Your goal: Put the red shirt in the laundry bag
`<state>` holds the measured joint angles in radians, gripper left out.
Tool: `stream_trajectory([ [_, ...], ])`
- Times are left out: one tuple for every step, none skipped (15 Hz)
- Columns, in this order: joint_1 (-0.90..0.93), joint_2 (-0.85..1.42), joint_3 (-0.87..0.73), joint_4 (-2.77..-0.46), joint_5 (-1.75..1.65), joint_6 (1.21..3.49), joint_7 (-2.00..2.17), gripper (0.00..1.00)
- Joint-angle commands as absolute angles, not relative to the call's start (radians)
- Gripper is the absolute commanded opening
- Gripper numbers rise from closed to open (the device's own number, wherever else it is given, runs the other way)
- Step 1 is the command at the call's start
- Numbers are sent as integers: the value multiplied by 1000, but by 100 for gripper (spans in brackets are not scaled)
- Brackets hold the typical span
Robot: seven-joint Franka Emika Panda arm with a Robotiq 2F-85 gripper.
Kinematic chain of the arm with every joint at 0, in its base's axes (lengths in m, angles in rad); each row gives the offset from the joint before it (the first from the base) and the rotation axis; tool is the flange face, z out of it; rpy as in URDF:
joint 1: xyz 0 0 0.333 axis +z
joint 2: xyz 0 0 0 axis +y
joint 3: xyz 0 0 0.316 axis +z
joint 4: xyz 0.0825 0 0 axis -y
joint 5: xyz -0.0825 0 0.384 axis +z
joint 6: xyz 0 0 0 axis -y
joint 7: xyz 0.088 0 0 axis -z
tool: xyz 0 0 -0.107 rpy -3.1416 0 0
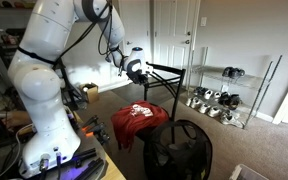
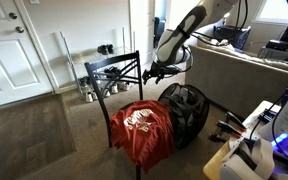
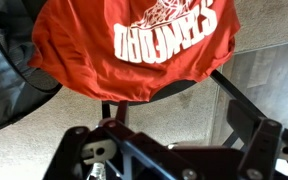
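The red shirt point(image 1: 139, 120) with white print is draped over the seat of a black metal-framed chair point(image 2: 114, 75); it also shows in the other exterior view point(image 2: 144, 132) and fills the top of the wrist view point(image 3: 134, 45). The laundry bag point(image 1: 180, 150), a round black mesh hamper, stands on the carpet right beside the chair point(image 2: 187, 108). My gripper point(image 1: 134, 68) hangs in the air beside the chair back point(image 2: 154, 72), apart from the shirt. In the wrist view the gripper point(image 3: 164, 142) stands open with only carpet between its fingers.
A wire shoe rack point(image 1: 219, 97) with several shoes stands against the far wall. White doors point(image 2: 14, 50) are behind the chair. A desk with equipment point(image 2: 249, 140) sits near the robot base. Carpet lies under the chair.
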<state>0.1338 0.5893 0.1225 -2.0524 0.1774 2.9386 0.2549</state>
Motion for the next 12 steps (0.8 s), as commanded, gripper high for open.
stream_trajectory([
  [116,657,133,-2008,181,3071,201,100],
  [113,672,135,-1996,178,3103,195,100],
  [110,691,134,-1980,176,3117,193,100],
  [116,715,121,-1957,171,3112,197,100],
  [106,734,128,-1934,169,3082,191,100],
  [103,756,127,-1915,168,3065,189,100],
  [100,777,125,-1895,166,3049,186,100],
  [98,795,125,-1879,165,3037,184,100],
  [97,812,124,-1862,165,3025,182,100],
  [73,832,150,-1843,166,3011,166,100],
  [60,848,164,-1828,167,2995,155,100],
  [46,865,179,-1807,168,2966,139,100],
])
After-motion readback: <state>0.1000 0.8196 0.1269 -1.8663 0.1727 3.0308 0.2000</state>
